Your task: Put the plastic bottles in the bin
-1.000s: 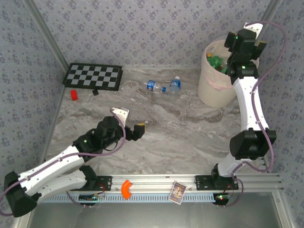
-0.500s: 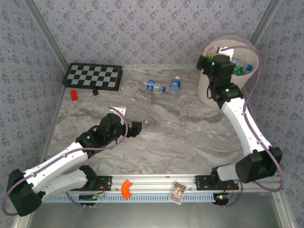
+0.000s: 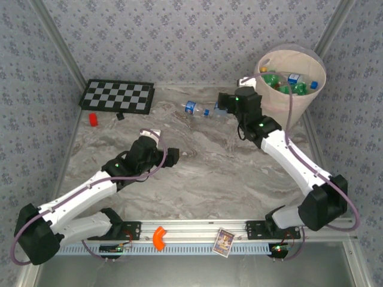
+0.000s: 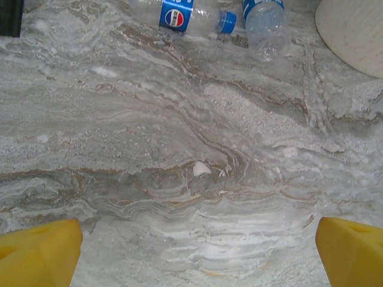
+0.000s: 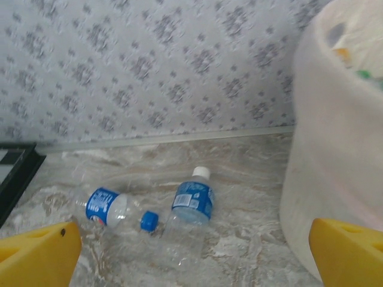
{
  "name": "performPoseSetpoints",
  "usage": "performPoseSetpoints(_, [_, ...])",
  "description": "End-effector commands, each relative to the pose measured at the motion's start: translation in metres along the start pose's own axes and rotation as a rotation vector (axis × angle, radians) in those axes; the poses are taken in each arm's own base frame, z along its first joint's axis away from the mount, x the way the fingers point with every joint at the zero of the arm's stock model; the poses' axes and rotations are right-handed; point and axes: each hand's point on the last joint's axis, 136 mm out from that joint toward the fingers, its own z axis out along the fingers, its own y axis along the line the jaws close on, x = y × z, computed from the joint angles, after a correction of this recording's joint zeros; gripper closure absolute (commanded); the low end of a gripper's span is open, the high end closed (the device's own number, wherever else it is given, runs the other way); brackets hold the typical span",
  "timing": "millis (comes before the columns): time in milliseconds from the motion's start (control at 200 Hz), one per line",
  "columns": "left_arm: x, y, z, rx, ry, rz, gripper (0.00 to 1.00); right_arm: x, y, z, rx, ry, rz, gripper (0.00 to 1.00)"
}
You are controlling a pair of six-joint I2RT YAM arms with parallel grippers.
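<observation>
Right gripper hovering beside bin, jaws gaping wide, empty, likely lining up Pepsi bottle and white-capped bottle lying on table. Left gripper gaping empty mid-table. Green bottles sitting inside bin.

table: grey-white marble pattern with brown veins, matte surface.
back wall: rises behind the table's far edge; pale grey-blue paper with a repeating floral print.
side walls: same paper, along the table's left and right edges.
corner posts: silver metal strips at the table's far corners.
rail: ribbed aluminium along the table's near edge.
light: soft and even over the table, shadows faint.
</observation>
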Motion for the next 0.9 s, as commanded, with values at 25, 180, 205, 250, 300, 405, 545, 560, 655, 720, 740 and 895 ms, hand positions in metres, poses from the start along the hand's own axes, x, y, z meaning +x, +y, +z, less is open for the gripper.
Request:
performPoseSetpoints(25, [-0.013, -0.005, -0.002, 0.014, -0.022, -0.022, 0.0, 0.02, 0.015, 0.017, 0.028, 0.073, -0.069, 0.01])
performPoseSetpoints(180, [-0.013, -0.004, -0.003, 0.018, -0.019, -0.024, 0.0, 0.041, 0.033, 0.043, 0.052, 0.174, -0.135, 0.01])
performPoseSetpoints(205, [-0.013, -0.004, -0.004, 0.019, -0.019, -0.023, 0.0, 0.043, 0.034, 0.047, 0.059, 0.192, -0.141, 0.01])
performPoseSetpoints(250, [-0.013, -0.004, -0.005, 0.02, -0.021, -0.024, 0.0, 0.051, 0.035, 0.055, 0.079, 0.235, -0.15, 0.01])
performPoseSetpoints(300, [-0.013, -0.002, -0.007, 0.019, -0.025, -0.026, 0.0, 0.06, 0.036, 0.064, 0.097, 0.272, -0.152, 0.01])
performPoseSetpoints(405, [-0.011, 0.0, -0.009, 0.021, -0.03, -0.03, 0.0, 0.075, 0.04, 0.083, 0.1, 0.34, -0.149, 0.01])
performPoseSetpoints(545, [-0.009, 0.001, -0.011, 0.028, -0.033, -0.038, 0.0, 0.097, 0.038, 0.109, 0.098, 0.44, -0.078, 0.01])
performPoseSetpoints(560, [-0.009, 0.001, -0.011, 0.027, -0.032, -0.039, 0.0, 0.099, 0.036, 0.112, 0.101, 0.447, -0.068, 0.01])
performPoseSetpoints(655, [-0.007, 0.001, -0.013, 0.037, -0.031, -0.044, 0.0, 0.107, 0.029, 0.128, 0.117, 0.497, -0.019, 0.0])
performPoseSetpoints(720, [-0.006, 0.002, -0.014, 0.038, -0.03, -0.05, 0.0, 0.112, 0.028, 0.137, 0.108, 0.53, 0.006, 0.01])
performPoseSetpoints(740, [-0.005, 0.003, -0.015, 0.038, -0.03, -0.051, 0.0, 0.115, 0.027, 0.14, 0.111, 0.541, 0.014, 0.01])
performPoseSetpoints(895, [-0.001, 0.007, -0.017, 0.037, -0.037, -0.063, 0.0, 0.127, 0.022, 0.162, 0.11, 0.608, 0.083, 0.04])
